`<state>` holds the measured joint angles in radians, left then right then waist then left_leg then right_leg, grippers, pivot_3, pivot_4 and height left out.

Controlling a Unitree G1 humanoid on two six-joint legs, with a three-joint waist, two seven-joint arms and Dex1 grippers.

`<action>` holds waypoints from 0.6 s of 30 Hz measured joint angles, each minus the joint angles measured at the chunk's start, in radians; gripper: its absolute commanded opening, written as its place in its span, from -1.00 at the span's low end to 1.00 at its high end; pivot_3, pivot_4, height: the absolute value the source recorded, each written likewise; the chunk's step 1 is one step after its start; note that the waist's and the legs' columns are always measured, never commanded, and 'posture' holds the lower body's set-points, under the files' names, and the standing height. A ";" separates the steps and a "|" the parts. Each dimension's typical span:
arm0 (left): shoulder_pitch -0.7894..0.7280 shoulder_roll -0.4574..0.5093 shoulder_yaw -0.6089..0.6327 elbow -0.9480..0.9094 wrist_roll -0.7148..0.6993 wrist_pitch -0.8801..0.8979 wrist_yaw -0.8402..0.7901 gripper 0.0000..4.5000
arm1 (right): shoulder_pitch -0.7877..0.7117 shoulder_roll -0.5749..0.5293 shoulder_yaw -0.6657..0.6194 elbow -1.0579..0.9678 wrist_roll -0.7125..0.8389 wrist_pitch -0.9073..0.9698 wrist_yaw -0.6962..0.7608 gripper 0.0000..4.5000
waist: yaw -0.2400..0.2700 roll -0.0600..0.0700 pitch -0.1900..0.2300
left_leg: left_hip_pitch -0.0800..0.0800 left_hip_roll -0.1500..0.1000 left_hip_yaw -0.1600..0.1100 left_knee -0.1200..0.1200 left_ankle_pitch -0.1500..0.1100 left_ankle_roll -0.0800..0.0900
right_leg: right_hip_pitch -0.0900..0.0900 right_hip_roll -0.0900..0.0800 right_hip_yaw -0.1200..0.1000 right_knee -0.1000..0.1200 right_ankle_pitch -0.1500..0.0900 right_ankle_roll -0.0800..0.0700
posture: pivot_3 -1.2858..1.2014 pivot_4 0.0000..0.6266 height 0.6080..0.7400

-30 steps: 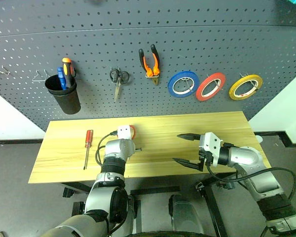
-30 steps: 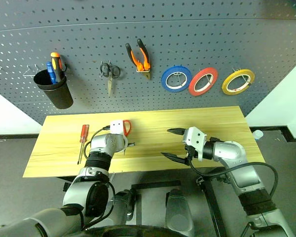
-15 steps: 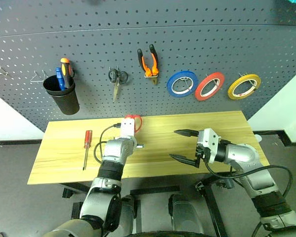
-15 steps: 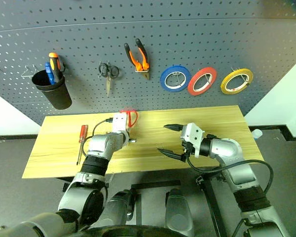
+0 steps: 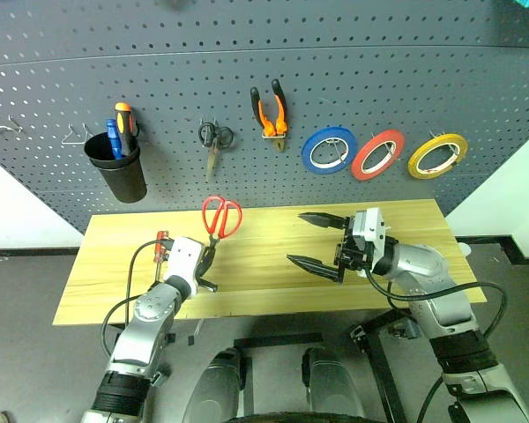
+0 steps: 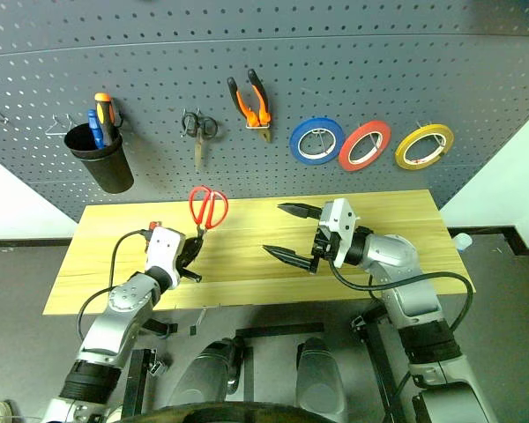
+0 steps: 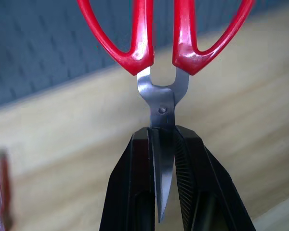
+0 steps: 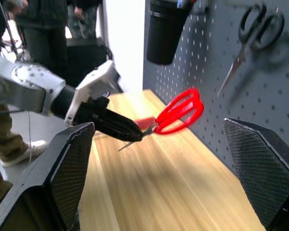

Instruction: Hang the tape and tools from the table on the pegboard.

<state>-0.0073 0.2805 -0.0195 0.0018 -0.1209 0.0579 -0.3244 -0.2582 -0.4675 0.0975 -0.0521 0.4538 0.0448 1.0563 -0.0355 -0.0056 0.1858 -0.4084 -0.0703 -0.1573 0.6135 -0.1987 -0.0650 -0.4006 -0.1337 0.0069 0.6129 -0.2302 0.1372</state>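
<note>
My left gripper is shut on the steel blades of the red-handled scissors and holds them above the table, handles up toward the pegboard. In the left wrist view, both fingers clamp the blades just below the scissors' pivot. To its right, my right gripper hovers over the table, open wide and empty. The red-handled screwdriver lies on the table, mostly hidden behind my left hand. The yellow tape and the orange-and-black pliers hang on the pegboard.
On the pegboard hang a black cup holding blue and orange-topped screwdrivers, small dark grey scissors, a blue roll and a red roll. Bare wire hooks sit at the far left. People stand beyond the table's left end.
My left gripper lifted the scissors off the table, swung up and left, and turned so the handles point up. My right gripper rose a little and shifted left, still open.
</note>
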 measured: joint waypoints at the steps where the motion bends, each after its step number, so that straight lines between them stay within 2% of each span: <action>1: 0.000 -0.003 0.014 0.005 0.000 -0.048 0.000 -0.89 | -0.005 0.006 -0.003 -0.001 0.007 0.003 0.002 1.00 | 0.000 0.001 -0.001 | 0.000 0.000 0.000 0.000 0.000 0.000 | 0.000 0.000 0.000 0.000 0.000 0.000 | -0.03 -0.69 1.00; 4: -0.008 -0.026 0.055 0.036 -0.019 -0.171 -0.001 -0.89 | -0.025 0.012 -0.009 -0.018 0.050 0.036 0.011 1.00 | -0.001 0.004 -0.007 | 0.000 0.000 0.000 0.000 0.002 0.003 | 0.000 0.000 0.000 0.000 0.000 0.000 | -0.03 -0.70 1.00; 9: -0.034 -0.061 0.100 0.086 -0.071 -0.288 -0.018 -0.89 | -0.067 0.012 -0.013 -0.102 0.141 0.128 0.032 1.00 | -0.004 0.003 -0.010 | 0.000 0.000 0.000 0.000 0.002 0.003 | 0.000 0.001 0.000 0.000 0.002 0.003 | -0.03 -0.72 1.00; 14: -0.088 -0.076 0.137 0.105 -0.114 -0.339 -0.033 -0.89 | -0.073 0.012 -0.024 -0.109 0.141 0.145 0.037 1.00 | -0.002 0.000 -0.017 | 0.000 0.000 0.001 0.001 0.002 0.003 | 0.000 0.001 0.000 0.000 0.002 0.003 | -0.03 -0.74 1.00; 18: -0.177 -0.075 0.165 0.156 -0.096 -0.346 0.021 -0.89 | -0.069 0.011 -0.026 -0.109 0.137 0.146 0.040 1.00 | -0.004 0.000 -0.022 | 0.001 0.000 0.001 0.001 0.002 0.003 | 0.002 0.001 0.000 0.001 0.002 0.005 | -0.04 -0.76 1.00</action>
<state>-0.1840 0.2051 0.1454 0.1576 -0.2168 -0.2877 -0.3037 -0.3276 -0.4561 0.0711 -0.1609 0.5907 0.1903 1.0961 -0.0393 -0.0054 0.1634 -0.4071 -0.0704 -0.1567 0.6146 -0.1966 -0.0616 -0.3991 -0.1326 0.0072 0.6135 -0.2279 0.1419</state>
